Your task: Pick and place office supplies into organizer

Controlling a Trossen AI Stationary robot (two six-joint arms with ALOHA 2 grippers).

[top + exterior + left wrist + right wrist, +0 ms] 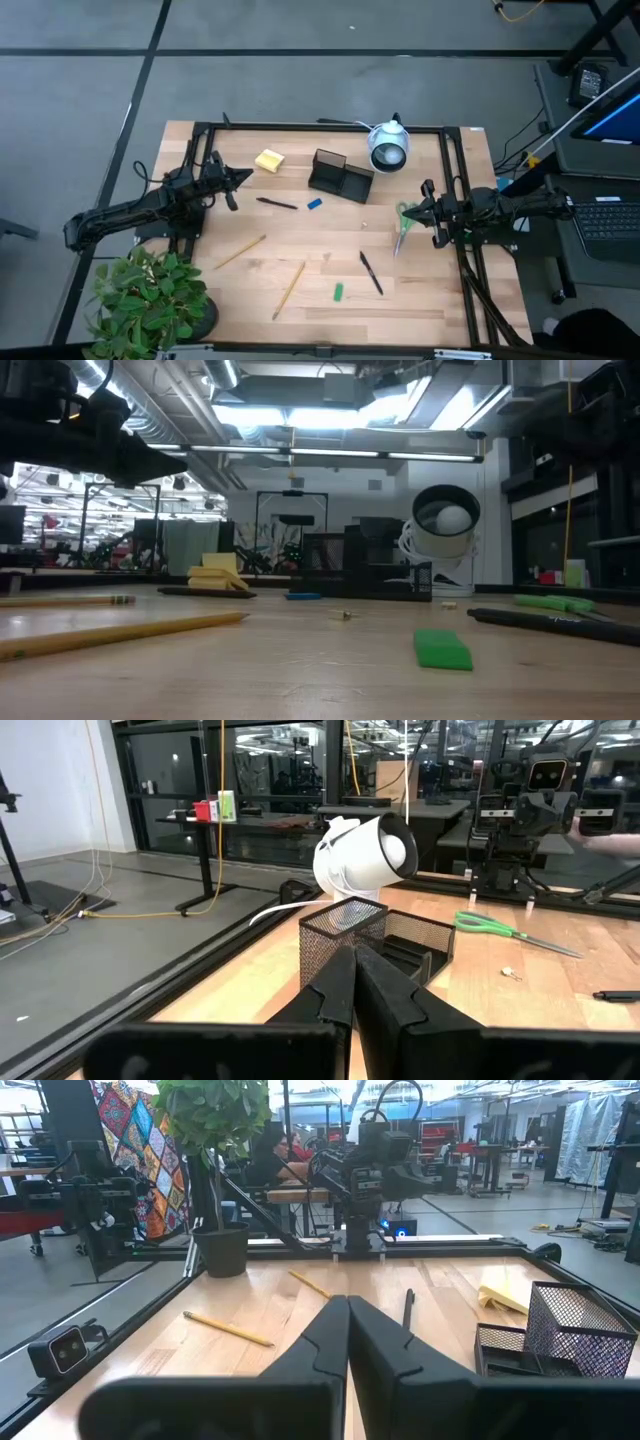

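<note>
Right gripper [418,211]: fingers pressed together, holding nothing, poised at the table's right edge just beside the green-handled scissors [402,224].
Left gripper [243,178]: fingers likewise together and empty, waiting at the left edge near the yellow sticky-note pad [269,160].
Organizer [338,176]: a small black mesh box with a taller back section and a lower front tray, standing toward the table's far side, just beside a white round lens-faced device [389,147]; no supplies appear to be inside yet.
Supplies: all lie loose on the wooden table [440,300]. One black pen [276,203] and a small blue piece [314,203] rest in front of the organizer; a second black pen [371,272] and a small green piece [338,292] lie nearer the front edge; two wooden pencils [240,251] [289,289] sit front left.
Handling, scissors: probably the stiffest and heaviest item; a grip across the closed blades near the pivot looks steadier than one on the looped handles.
Handling, pens and pencils: light, rigid and prone to rolling; best pinched at mid-length.
Handling, pad: soft-edged, and its sheets may fan; best gripped across its thickness at one edge.
Handling, small pieces: light and low-lying, calling for a close descent to the tabletop.
</note>
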